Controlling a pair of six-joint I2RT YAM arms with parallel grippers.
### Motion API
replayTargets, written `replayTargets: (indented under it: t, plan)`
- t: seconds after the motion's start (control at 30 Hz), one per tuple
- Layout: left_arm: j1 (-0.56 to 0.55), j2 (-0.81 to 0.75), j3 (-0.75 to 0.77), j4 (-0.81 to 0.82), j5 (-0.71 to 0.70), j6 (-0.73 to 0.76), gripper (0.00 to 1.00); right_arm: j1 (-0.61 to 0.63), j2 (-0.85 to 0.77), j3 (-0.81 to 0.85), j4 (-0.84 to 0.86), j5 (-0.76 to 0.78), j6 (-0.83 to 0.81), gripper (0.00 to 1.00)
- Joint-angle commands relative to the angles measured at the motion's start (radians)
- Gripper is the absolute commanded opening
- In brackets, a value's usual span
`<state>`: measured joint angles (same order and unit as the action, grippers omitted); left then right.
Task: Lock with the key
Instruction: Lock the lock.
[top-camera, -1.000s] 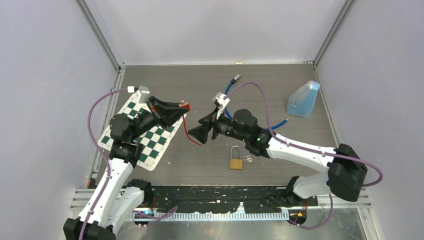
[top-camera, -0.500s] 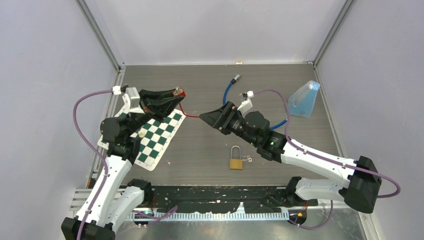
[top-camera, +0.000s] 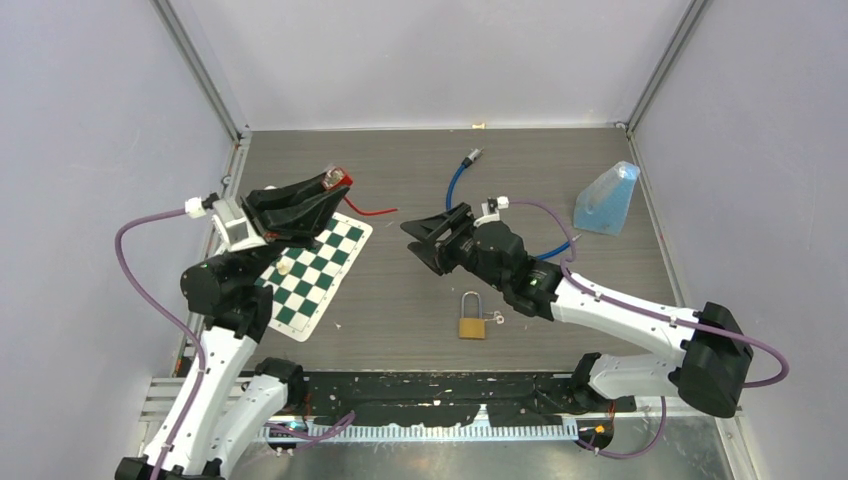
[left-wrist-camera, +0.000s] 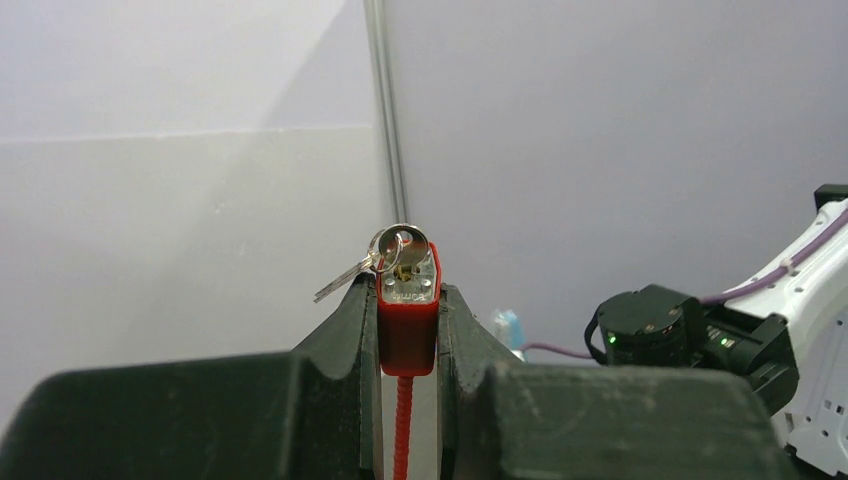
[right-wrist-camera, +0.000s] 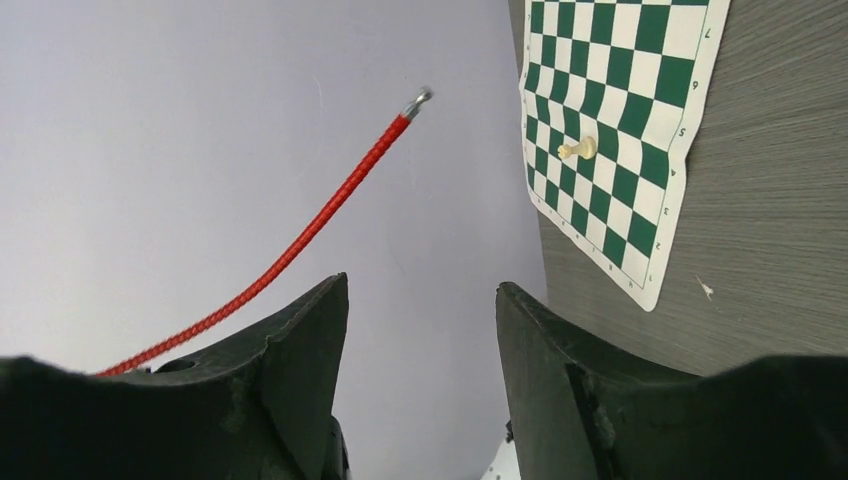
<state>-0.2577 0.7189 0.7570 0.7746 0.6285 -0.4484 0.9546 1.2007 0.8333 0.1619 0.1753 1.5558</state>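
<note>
**Red lock held up, right side free to work it**

My left fingers (left-wrist-camera: 352, 322) are clamped on the red lock (left-wrist-camera: 407, 318), holding it well above the desk (top-camera: 560, 170) with its keyed end facing out. The key (left-wrist-camera: 398, 250) sits in the cylinder, and a spare hangs from the ring. My right fingers (right-wrist-camera: 300, 345) stand apart with nothing between them, pointing toward the lock from well off.

As I judge it, the next move is for the right side. It should take the red cable (right-wrist-camera: 320, 215) near its metal tip (right-wrist-camera: 420, 97), seat it in the body, then turn the key. I should pinch just behind the tip so it cannot swing. The left should hold rigid while the right pushes.

The left wrist view alone shows the key and ring. The right wrist view best shows the cable's free tip hanging in the air, plus a pawn (right-wrist-camera: 578, 150) on the chessboard (right-wrist-camera: 640, 200). Only the overhead view shows a brass padlock (top-camera: 472, 326) lying on the desk near my right arm.
</note>
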Motion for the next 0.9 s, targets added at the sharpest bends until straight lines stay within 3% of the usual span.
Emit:
replayTargets:
  t: [0.0,0.17,0.33,0.43,0.53,0.6,0.87]
  plan:
    - [-0.008,-0.04,0.013,0.123,-0.062,-0.03,0.0,-0.007,0.049,0.049,0.046,0.05,0.116,0.62]
    - [-0.009,-0.065,-0.001,0.152,-0.072,-0.064,0.0,-0.023,0.095,0.07,0.112,0.042,0.148,0.73]
    - [-0.009,-0.072,-0.005,0.157,-0.08,-0.074,0.0,-0.024,0.083,0.059,0.146,0.066,0.147,0.77]
    - [-0.009,-0.072,-0.008,0.159,-0.091,-0.077,0.0,-0.024,0.065,0.032,0.186,0.07,0.156,0.75]
    - [-0.009,-0.068,-0.01,0.162,-0.101,-0.084,0.0,-0.024,0.053,-0.002,0.253,0.065,0.156,0.61]
    - [-0.009,-0.064,-0.01,0.162,-0.101,-0.089,0.0,-0.023,0.053,0.005,0.252,0.063,0.147,0.58]
    - [-0.009,-0.066,-0.012,0.166,-0.102,-0.105,0.0,-0.024,0.088,0.034,0.277,0.033,0.163,0.63]
